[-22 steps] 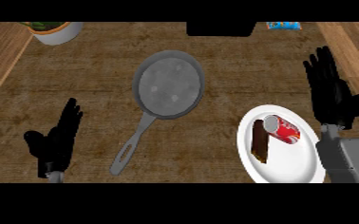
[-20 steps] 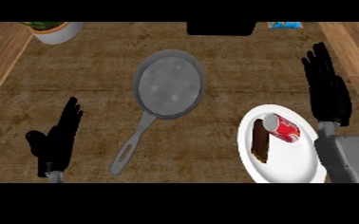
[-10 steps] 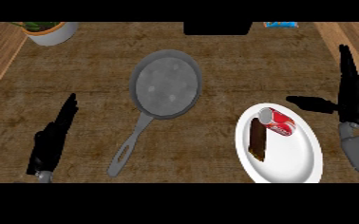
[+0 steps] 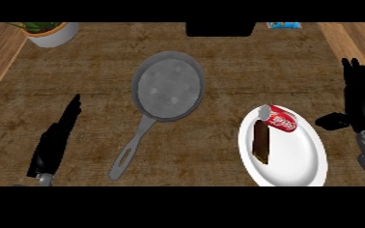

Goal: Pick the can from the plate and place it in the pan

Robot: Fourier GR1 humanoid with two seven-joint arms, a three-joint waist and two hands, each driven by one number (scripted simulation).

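Note:
A red can (image 4: 279, 120) lies on its side at the top of a white plate (image 4: 296, 157), at the lower right of the head view. A brown block (image 4: 260, 143) lies on the plate just below the can. The grey pan (image 4: 169, 86) sits near the middle of the counter, its handle (image 4: 130, 150) pointing to the lower left. My right hand (image 4: 349, 101) is at the right edge, fingers straight and up, thumb reaching toward the can but apart from it. My left hand (image 4: 55, 139) rests open at the lower left, seen edge-on.
A white pot with a plant (image 4: 49, 31) stands at the far left corner. A black object (image 4: 221, 28) sits at the far edge, with a blue packet (image 4: 284, 25) to its right. Wooden ledges border the counter on both sides.
My right hand has shifted outward to the right edge and turned, its thumb now pointing at the can. My left hand has rotated to edge-on. The can has moved a little toward the plate's far edge; the pan has not moved.

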